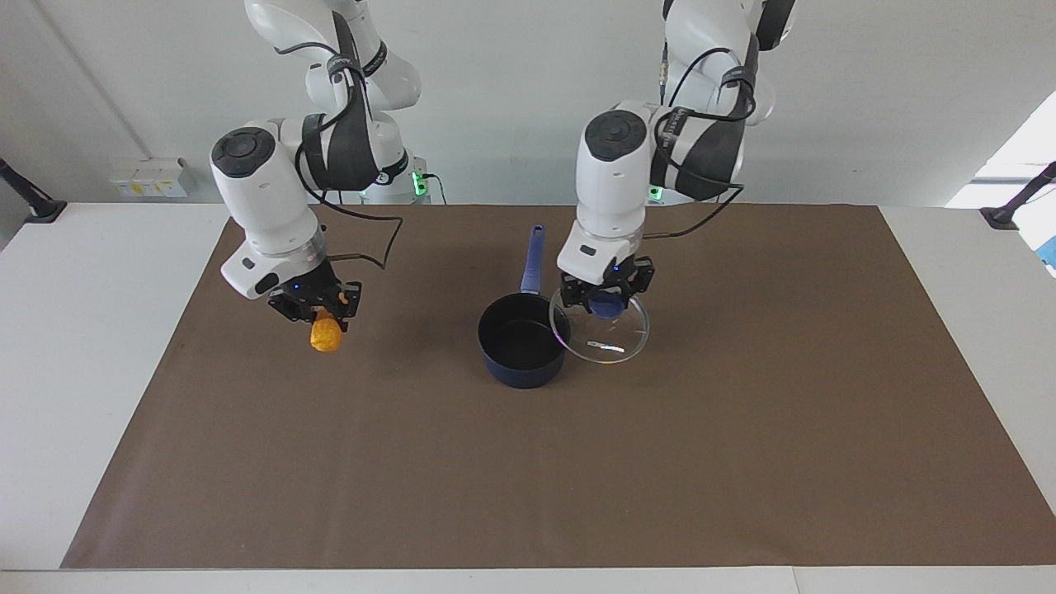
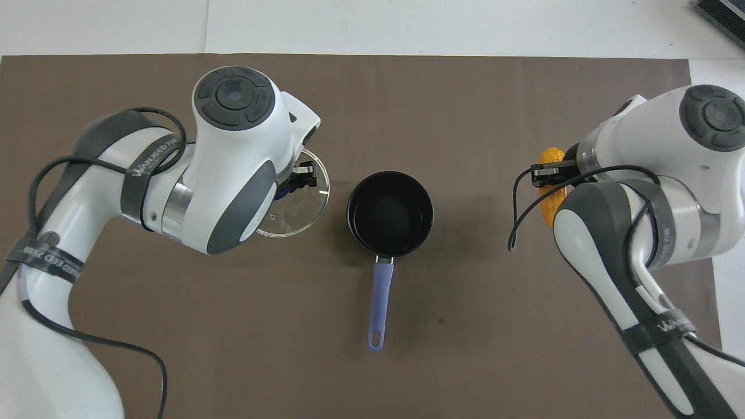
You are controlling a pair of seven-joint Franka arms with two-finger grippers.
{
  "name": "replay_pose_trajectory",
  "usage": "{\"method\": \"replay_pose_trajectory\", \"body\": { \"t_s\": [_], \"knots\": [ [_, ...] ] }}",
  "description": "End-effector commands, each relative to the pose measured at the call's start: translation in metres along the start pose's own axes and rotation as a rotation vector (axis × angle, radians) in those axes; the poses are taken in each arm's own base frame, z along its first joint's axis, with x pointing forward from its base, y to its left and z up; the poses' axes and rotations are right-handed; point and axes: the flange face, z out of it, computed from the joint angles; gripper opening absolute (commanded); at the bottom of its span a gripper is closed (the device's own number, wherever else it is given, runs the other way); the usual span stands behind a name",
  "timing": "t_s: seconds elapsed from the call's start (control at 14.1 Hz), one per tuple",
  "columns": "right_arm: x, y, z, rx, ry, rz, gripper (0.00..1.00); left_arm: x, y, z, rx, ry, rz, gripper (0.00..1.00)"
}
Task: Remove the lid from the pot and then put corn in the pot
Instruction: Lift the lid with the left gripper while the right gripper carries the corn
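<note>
Yellow-orange corn hangs clamped in your right gripper, up over the brown mat toward the right arm's end of the surface. The open pot stands mid-mat, sideways from the corn toward the left arm's end; its handle points back at the robots. That sideways gap is what your next move must close, and the right arm is the one placed for it. Your left gripper is clamped on the lid's knob, holding the lid just beside the pot. The arm straps read "WANJEED".
</note>
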Motion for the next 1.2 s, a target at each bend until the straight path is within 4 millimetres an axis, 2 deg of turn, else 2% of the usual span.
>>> {"method": "replay_pose_trajectory", "body": {
  "t_s": [0.0, 0.14, 0.28, 0.35, 0.42, 0.57, 0.71, 0.78, 0.85, 0.92, 0.99, 1.13],
  "knots": [
    [0.010, -0.049, -0.004, 0.011, 0.002, 0.077, 0.00, -0.006, -0.045, 0.008, -0.013, 0.020, 0.051, 0.00],
    [0.025, -0.098, -0.004, 0.013, -0.010, 0.160, 0.00, -0.005, -0.083, 0.033, -0.032, 0.051, 0.100, 0.00],
    [0.041, -0.120, -0.003, 0.019, -0.010, 0.241, 0.00, -0.004, -0.123, 0.050, -0.039, 0.068, 0.141, 0.00],
    [0.044, -0.132, -0.001, 0.025, -0.009, 0.247, 0.00, -0.004, -0.134, 0.057, -0.037, 0.058, 0.149, 0.00],
    [0.037, -0.162, 0.008, 0.039, -0.019, 0.235, 0.00, -0.004, -0.147, 0.068, -0.035, 0.044, 0.142, 0.00],
    [0.031, -0.192, 0.028, 0.040, -0.027, 0.257, 0.00, -0.012, -0.162, 0.097, -0.037, 0.043, 0.141, 0.00],
    [0.024, -0.209, 0.030, 0.051, -0.031, 0.247, 0.00, -0.029, -0.167, 0.132, -0.045, 0.066, 0.168, 0.00],
    [0.019, -0.221, 0.031, 0.062, -0.040, 0.240, 0.00, -0.036, -0.177, 0.149, -0.049, 0.085, 0.162, 0.00],
    [0.011, -0.236, 0.041, 0.055, -0.054, 0.227, 0.00, -0.042, -0.179, 0.162, -0.031, 0.098, 0.190, 0.00],
    [0.010, -0.243, 0.049, 0.056, -0.048, 0.223, 0.00, -0.043, -0.180, 0.164, -0.023, 0.104, 0.198, 0.06],
    [0.011, -0.248, 0.048, 0.081, -0.019, 0.222, 0.00, -0.041, -0.181, 0.162, -0.022, 0.106, 0.199, 0.99],
    [0.003, -0.249, 0.063, 0.068, -0.037, 0.216, 0.00, -0.035, -0.180, 0.158, -0.023, 0.113, 0.192, 1.00]
  ]
}}
